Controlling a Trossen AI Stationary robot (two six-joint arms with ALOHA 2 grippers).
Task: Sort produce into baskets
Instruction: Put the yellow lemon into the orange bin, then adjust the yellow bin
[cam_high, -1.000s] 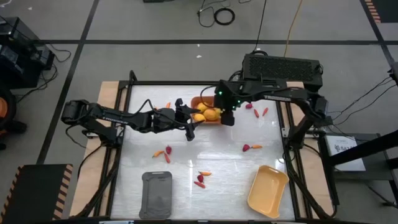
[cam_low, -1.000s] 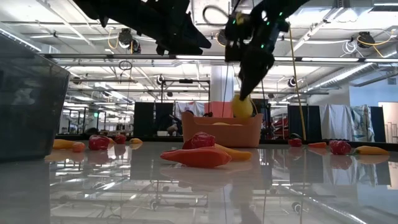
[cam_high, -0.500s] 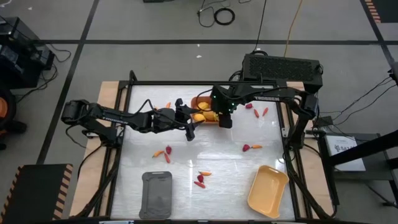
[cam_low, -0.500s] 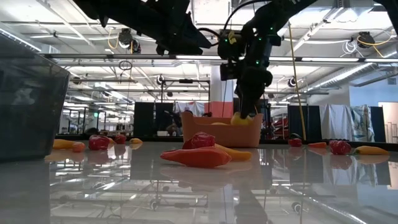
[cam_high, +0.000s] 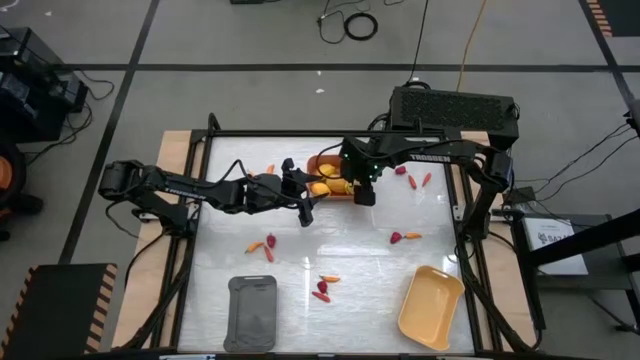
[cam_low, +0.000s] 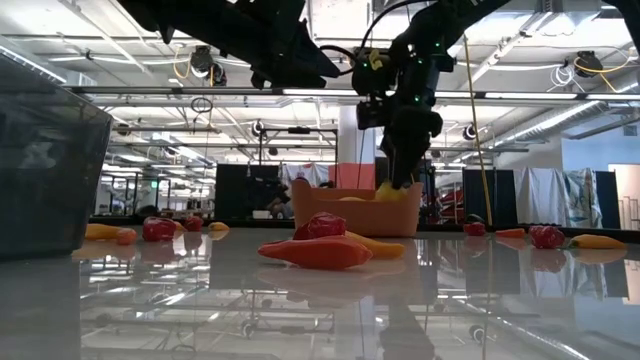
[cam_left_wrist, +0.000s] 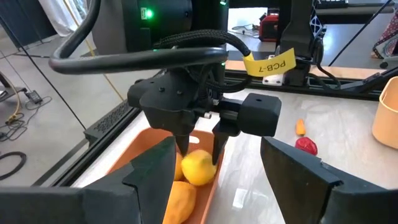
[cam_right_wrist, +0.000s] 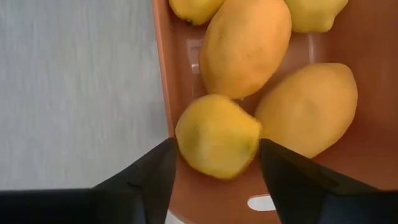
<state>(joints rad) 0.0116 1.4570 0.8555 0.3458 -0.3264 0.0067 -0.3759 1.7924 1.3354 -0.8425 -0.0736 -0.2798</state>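
Note:
The orange-brown basket (cam_high: 318, 163) stands at the table's far middle with several yellow lemons (cam_right_wrist: 245, 43) in it. My right gripper (cam_high: 356, 188) points down into the basket's right end and is opening around one lemon (cam_right_wrist: 216, 135). My left gripper (cam_high: 304, 208) is open and empty, hovering just left of and nearer than the basket. The dark grey basket (cam_high: 252, 312) and the pale yellow basket (cam_high: 430, 305) stand near the front edge. Carrot sticks and red berries lie loose on the table (cam_high: 262, 245), (cam_high: 324, 286), (cam_high: 404, 237). My right gripper is letting go of the lemon between its two fingers (cam_left_wrist: 184, 142). The fingers come from above, pointing down. The lemon sits low inside the orange-brown basket, against the other lemons (cam_right_wrist: 305, 112) and close to the basket's wall (cam_right_wrist: 163, 74).
More loose carrots and berries lie right of the orange-brown basket (cam_high: 414, 178) and at its far left (cam_high: 270, 168). A dark box (cam_high: 452, 108) stands behind the table's far edge. The table's wooden side rails (cam_high: 176, 150) frame the white top.
My right gripper has gone down and a little toward the table's left edge with the lemon. The lemon hung clear above the orange-brown basket's rim a second ago and now sits down inside the basket among the other lemons.

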